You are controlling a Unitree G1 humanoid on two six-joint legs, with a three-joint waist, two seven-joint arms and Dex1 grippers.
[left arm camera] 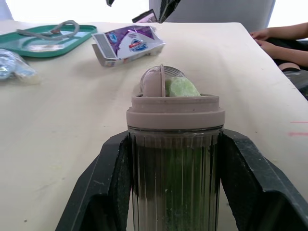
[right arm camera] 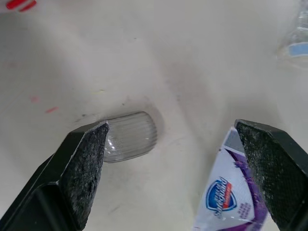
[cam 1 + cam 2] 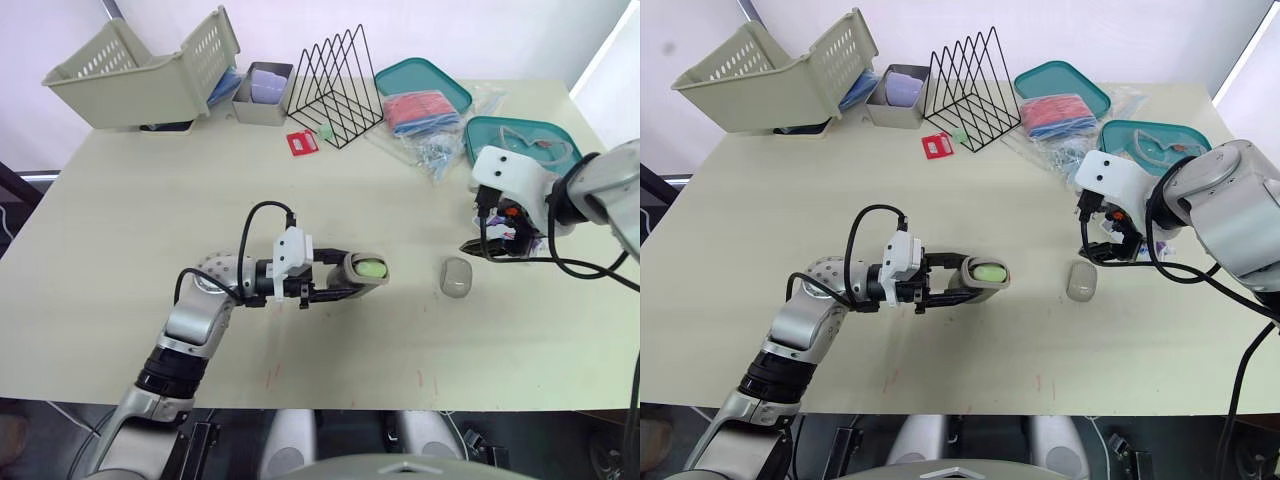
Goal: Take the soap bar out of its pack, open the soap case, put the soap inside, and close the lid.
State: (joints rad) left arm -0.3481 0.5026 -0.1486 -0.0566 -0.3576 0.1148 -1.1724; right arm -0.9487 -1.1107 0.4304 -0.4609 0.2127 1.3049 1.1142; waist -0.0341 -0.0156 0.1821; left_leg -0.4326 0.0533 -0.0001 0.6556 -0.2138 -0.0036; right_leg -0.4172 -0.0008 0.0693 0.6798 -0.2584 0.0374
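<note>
My left gripper [image 3: 340, 272] around the soap case [image 1: 175, 125], soap [image 1: 182, 88] inside; my right gripper [image 2: 171, 132] wide above the lid [image 2: 131, 135].

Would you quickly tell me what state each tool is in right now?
Left tool: closed on the soap case, with the green soap inside.
Right tool: open, holding nothing, near the lid.

Ribbed clear plastic on soap case [image 1: 175, 159], matt beige collar; soap [image 1: 182, 88] inside matt, waxy green. Near soap case: lid [image 2: 131, 136] ribbed translucent plastic, pack [image 2: 231, 197] glossy printed card, table [image 3: 150, 230] smooth, matt.
</note>
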